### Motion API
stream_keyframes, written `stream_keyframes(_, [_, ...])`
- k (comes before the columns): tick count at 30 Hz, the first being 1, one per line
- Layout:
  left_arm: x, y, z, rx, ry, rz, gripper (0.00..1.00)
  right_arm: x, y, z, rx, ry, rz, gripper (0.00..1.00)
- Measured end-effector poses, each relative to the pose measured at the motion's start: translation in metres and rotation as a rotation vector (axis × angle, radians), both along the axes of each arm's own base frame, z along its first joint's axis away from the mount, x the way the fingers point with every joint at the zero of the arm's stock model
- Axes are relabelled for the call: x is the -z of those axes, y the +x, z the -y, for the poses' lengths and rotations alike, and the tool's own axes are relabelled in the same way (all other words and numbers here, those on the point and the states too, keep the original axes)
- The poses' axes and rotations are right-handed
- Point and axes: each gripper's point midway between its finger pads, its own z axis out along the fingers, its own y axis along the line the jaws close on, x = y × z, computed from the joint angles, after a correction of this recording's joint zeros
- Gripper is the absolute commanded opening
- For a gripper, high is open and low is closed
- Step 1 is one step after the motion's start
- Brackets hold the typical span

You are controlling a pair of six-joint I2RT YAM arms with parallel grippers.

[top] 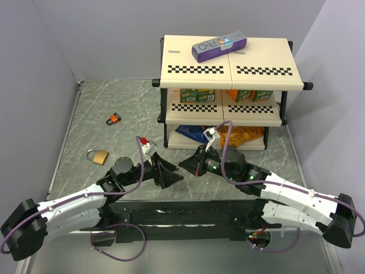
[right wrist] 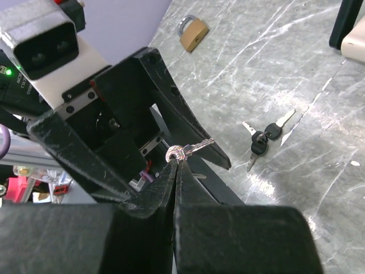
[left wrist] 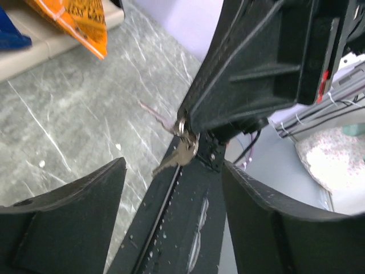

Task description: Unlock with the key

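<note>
Pinching a silver key point(right wrist: 191, 149) by its ring, the right gripper point(right wrist: 175, 162) has its fingers pressed together and holds the key off the table point(top: 97, 103), mid-workspace. The left gripper point(left wrist: 173, 165) faces it, fingers spread either side of the key, not touching. The blade runs out from the right fingertips, slanting across the left's gap. A brass padlock point(top: 98, 155) and an orange-and-black padlock point(top: 114, 119) lie well apart, nearer the left arm. Black-headed keys point(right wrist: 262, 137) lie on the table beyond. From above the held key is too small to see; which lock it fits, cannot tell.
</note>
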Motion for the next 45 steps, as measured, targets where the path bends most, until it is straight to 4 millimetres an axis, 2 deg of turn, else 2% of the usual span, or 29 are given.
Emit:
stream_keyframes(4, [-0.008,0.005,0.001,-0.022,-0.030,0.026,0.73,-0.001,-0.002,0.000,-0.007,0.015,0.000,0.00])
stream_keyframes(7, [-0.013,0.007,0.003,-0.028,-0.050,0.041,0.66,-0.002,-0.001,0.001,-0.005,0.019,0.001,0.00])
stream_keyframes(9, [-0.013,0.008,0.005,-0.027,-0.053,0.041,0.59,-0.003,-0.001,0.001,-0.003,0.022,0.003,0.00])
stream_keyframes(13, [-0.003,0.008,0.009,-0.016,-0.035,0.013,0.56,-0.004,0.002,0.003,0.006,0.027,0.006,0.00])
stream_keyframes(14, [-0.001,0.008,0.010,-0.013,-0.031,0.007,0.50,-0.003,0.002,0.003,0.008,0.027,0.004,0.00])
stream_keyframes(19, [-0.001,0.006,0.011,-0.003,-0.033,-0.001,0.30,-0.003,0.004,0.005,0.015,0.031,0.005,0.00])
stream_keyframes(20, [-0.001,0.005,0.011,-0.002,-0.033,-0.003,0.21,-0.003,0.004,0.005,0.015,0.030,0.005,0.00])
stream_keyframes(22, [-0.003,0.004,0.011,0.001,-0.036,0.003,0.13,-0.002,0.004,0.005,0.018,0.029,0.004,0.00])
stream_keyframes(23, [-0.004,0.004,0.010,0.002,-0.039,0.005,0.03,-0.002,0.005,0.006,0.020,0.028,0.005,0.00])
stream_keyframes(28, [-0.009,-0.001,0.008,0.018,-0.047,0.012,0.01,0.000,0.007,0.007,0.030,0.026,0.000,0.00])
stream_keyframes(30, [-0.007,-0.003,0.007,0.018,-0.037,0.005,0.01,0.001,0.006,0.007,0.027,0.020,-0.002,0.09])
stream_keyframes(31, [-0.006,-0.003,0.006,0.018,-0.027,-0.001,0.01,0.003,0.006,0.008,0.024,0.012,-0.002,0.24])
stream_keyframes(33, [-0.003,-0.004,0.005,0.018,0.009,-0.026,0.01,0.007,0.005,0.009,0.016,-0.009,0.005,0.40])
stream_keyframes(34, [-0.002,-0.004,0.005,0.019,0.031,-0.042,0.01,0.010,0.007,0.012,0.021,-0.029,0.018,0.53])
stream_keyframes(37, [0.001,-0.008,0.005,0.040,0.102,-0.090,0.01,0.013,0.007,0.017,0.004,-0.064,0.059,0.64])
stream_keyframes(41, [0.004,-0.023,0.003,0.111,0.166,-0.157,0.01,0.002,-0.004,0.020,-0.077,-0.070,0.162,0.63])
stream_keyframes(45, [0.022,-0.048,-0.004,0.220,0.235,-0.247,0.01,-0.004,-0.025,0.016,-0.228,-0.068,0.246,0.57])
